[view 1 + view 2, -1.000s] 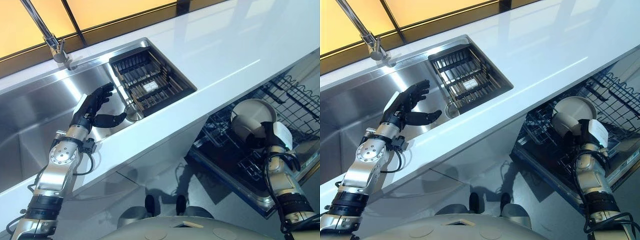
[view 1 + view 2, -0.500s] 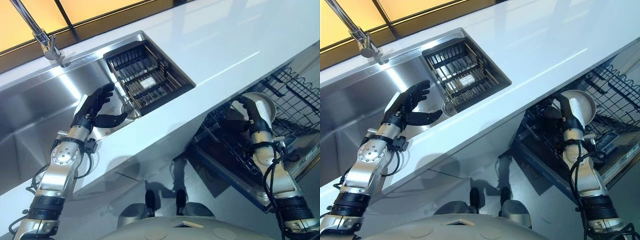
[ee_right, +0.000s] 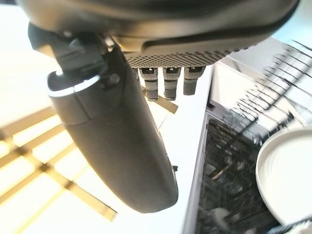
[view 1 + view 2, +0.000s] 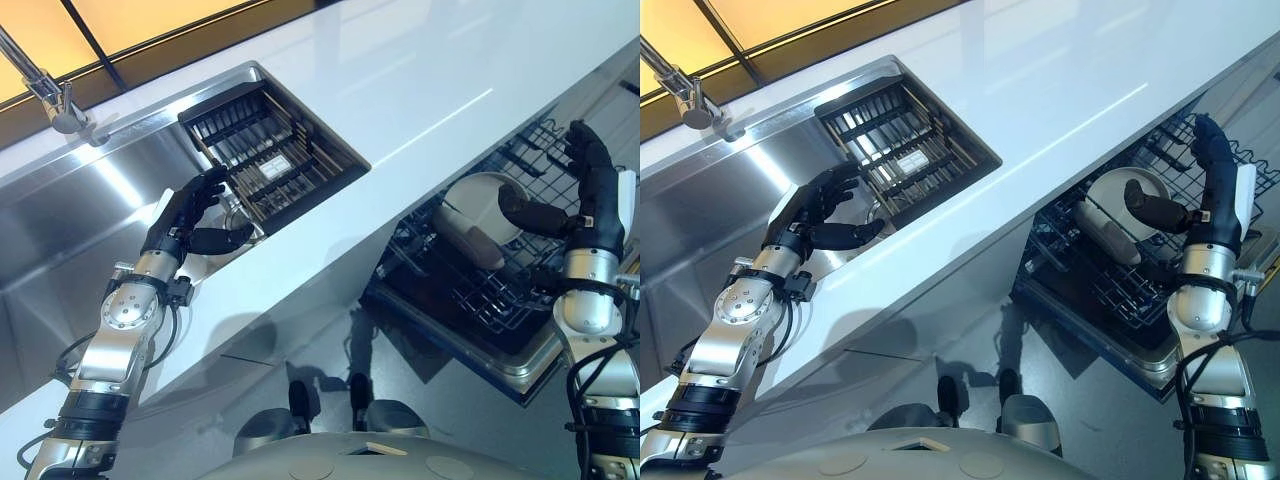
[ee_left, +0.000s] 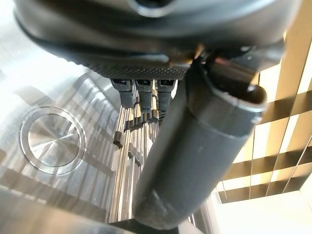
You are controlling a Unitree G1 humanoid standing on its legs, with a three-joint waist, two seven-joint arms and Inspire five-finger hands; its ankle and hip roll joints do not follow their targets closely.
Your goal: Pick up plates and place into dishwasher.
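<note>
- A long glossy white countertop (image 4: 420, 70) runs across, with a stainless steel sink (image 4: 70, 210) sunk into it.
- Below the counter's edge, the open dishwasher's dark wire rack (image 4: 490, 290) is pulled out.
- A black slatted drain basket (image 4: 265, 160) sits in the sink's right end.
- A round white plate (image 4: 1115, 205) stands tilted in the rack.
- The right hand (image 4: 1210, 190) is raised well above the plate, fingers straight, thumb out, holding nothing.
- The left hand (image 4: 190, 215) hovers over the sink, loosely spread and empty.
</note>
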